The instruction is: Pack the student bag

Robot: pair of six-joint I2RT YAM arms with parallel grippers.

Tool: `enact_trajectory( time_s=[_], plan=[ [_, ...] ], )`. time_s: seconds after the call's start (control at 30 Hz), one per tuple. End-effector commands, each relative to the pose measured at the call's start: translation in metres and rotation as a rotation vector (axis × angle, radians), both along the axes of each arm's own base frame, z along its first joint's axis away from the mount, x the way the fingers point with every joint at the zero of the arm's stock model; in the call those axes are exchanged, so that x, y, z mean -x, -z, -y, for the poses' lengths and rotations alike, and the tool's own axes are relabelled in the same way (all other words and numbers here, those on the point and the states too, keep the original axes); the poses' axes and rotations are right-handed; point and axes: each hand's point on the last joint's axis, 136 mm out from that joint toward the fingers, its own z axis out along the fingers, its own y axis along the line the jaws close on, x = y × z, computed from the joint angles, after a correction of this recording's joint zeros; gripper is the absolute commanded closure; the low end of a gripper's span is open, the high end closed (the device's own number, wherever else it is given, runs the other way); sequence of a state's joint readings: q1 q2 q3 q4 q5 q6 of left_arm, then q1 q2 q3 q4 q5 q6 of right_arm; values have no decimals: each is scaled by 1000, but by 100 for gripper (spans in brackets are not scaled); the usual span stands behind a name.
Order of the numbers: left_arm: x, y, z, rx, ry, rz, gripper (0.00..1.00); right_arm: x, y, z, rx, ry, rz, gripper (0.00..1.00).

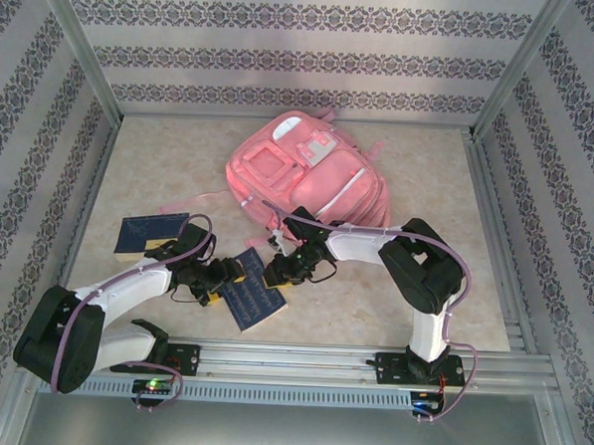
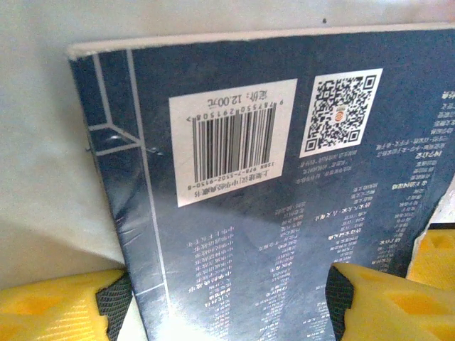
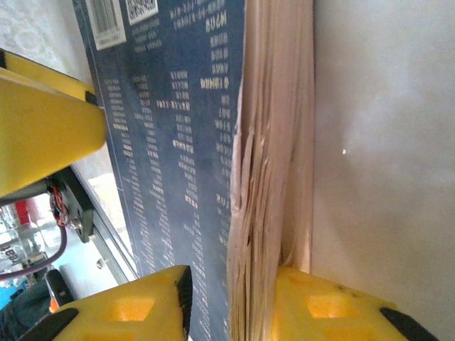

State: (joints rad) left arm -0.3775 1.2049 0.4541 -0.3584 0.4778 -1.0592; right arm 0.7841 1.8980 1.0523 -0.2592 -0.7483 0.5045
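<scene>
We find the left claw [image 2: 227, 298] released, fingers spread over the blue book [image 2: 284, 213]. The right claw [image 3: 231, 302] is closing on its page edge. The student bag [image 1: 310, 173] lies on the bench [image 1: 160, 166] just beyond.

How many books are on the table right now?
2. One dark blue book lies at the left; the other book at front centre. The pink student bag may hide more.
</scene>
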Motion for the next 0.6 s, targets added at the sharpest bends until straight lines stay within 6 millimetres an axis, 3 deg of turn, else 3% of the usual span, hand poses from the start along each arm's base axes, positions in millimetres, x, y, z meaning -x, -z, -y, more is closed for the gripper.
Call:
enact_trajectory(
  time_s=[0.0, 0.13, 0.37, 0.5, 0.57],
  plan=[
    [-18, 1, 32, 143, 94, 115, 24, -12, -24, -8, -62, 16, 20, 68],
    [-19, 1, 33, 145, 105, 113, 24, -5, -29, -15, -108, 5, -41, 71],
    [-22, -3, 36, 147, 125, 121, 24, 8, -18, -30, -119, -37, -130, 70],
    [-22, -7, 30, 107, 136, 133, 24, -3, -9, -23, -55, -7, -101, 91],
    [-21, -11, 22, 65, 138, 135, 22, -11, -13, -16, -41, 24, -83, 95]
  ],
)
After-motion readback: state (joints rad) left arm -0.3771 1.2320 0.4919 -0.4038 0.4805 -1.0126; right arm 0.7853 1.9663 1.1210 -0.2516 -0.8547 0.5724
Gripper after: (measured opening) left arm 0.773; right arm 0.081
